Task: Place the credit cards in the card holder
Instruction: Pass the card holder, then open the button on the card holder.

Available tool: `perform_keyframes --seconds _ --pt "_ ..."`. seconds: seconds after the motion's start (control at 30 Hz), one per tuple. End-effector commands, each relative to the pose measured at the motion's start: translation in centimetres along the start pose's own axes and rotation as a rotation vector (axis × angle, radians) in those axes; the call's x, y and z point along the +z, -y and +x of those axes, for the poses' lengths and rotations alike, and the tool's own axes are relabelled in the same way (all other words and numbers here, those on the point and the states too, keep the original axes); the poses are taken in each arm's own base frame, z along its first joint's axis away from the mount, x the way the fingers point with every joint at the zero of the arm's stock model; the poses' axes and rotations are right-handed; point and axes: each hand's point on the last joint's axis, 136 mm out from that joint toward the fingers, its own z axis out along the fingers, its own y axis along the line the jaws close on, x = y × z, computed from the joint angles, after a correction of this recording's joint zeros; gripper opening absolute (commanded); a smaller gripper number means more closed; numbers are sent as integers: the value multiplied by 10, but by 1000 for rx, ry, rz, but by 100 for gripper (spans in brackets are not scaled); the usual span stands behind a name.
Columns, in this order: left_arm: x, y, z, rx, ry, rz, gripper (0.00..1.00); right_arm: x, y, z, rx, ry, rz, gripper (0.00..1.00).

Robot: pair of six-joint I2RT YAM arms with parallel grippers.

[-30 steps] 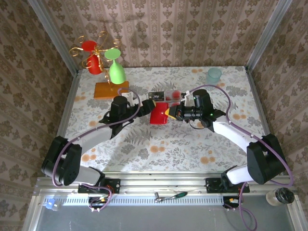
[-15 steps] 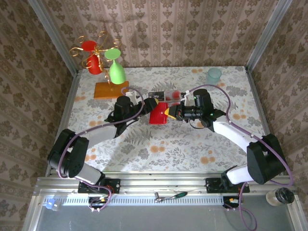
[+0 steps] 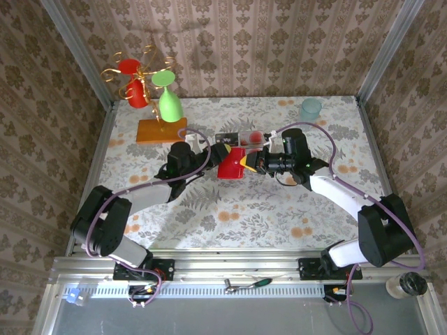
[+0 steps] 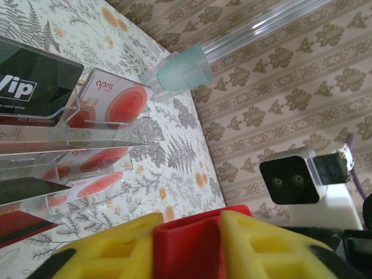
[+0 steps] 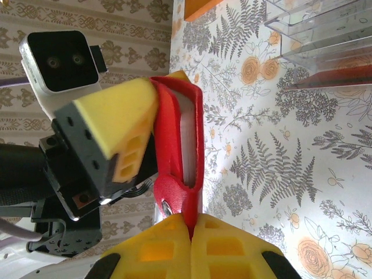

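Red card holder gripped from both sides.
R tool clamped shut on one edge, L tool pads pinched the other; credit cards sat in clear tray nearby.

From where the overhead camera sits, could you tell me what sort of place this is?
Probably a staged robot test cell: wallpapered panels in a metal frame box in a floral-clothed table, with the left arm and right arm bolted to a rail at its near edge.
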Motion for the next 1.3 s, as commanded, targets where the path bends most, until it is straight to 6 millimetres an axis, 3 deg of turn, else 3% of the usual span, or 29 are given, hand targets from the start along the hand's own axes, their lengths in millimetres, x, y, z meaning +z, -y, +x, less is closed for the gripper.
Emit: perform_keyframes --seconds 0.0,0.1,0.23,0.33,0.57,0.77,0.93,1.1,1.17,1.27 --pt "2 5 5 1 -10 47 22 0 -7 -2 -6 -13 -40 0" --pt "1 7 3 -3 2 64 8 -1 -4 -4 -3 -10 -31 1" --pt "-4 9 -2 11 42 57 1 -11 10 -8 -39 18 80 45" --pt "-10 9 -7 25 72 24 0 -27 12 -10 -119 69 200 53" --pt "-17 12 -13 49 125 -40 0 -31 6 -9 -258 118 387 58" --pt "-16 16 -17 14 160 -45 0 -9 -12 -6 -391 109 485 61" --pt "-15 20 -20 -14 180 -41 0 14 -15 -3 -465 79 556 62" --pt "-15 28 -22 -14 195 -28 0 30 0 0 -507 56 660 63" --pt "-16 29 -22 -14 198 -27 0 28 16 -1 -504 58 736 61" --pt "-17 30 -22 -15 199 -26 0 23 33 -7 -505 91 811 50"
